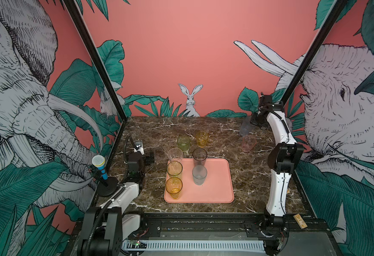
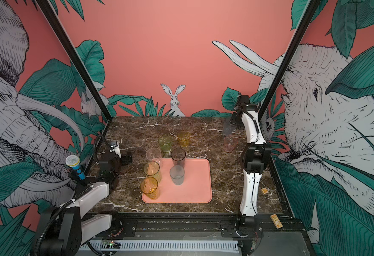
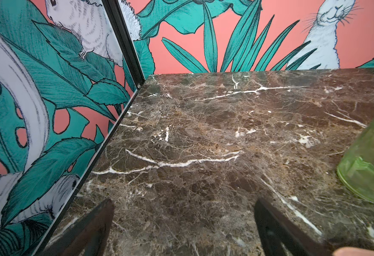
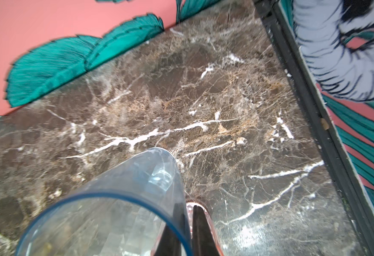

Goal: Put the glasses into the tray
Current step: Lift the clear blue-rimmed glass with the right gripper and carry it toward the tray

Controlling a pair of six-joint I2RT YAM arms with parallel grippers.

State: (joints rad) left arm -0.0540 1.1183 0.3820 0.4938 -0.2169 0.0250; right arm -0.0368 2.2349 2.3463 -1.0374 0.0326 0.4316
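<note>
Far right on the desk, the right gripper pinches the rim of a tilted lavender-blue tumbler, the salmon tray lies nearer and leftward, and the left gripper sits wide open.

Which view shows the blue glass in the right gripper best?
Right wrist view: the blue glass fills the foreground, rim toward the camera, its wall pinched by the right gripper. In both top views the glass is small and faint at the far right, partly behind the arm. The left wrist view misses it.
</note>
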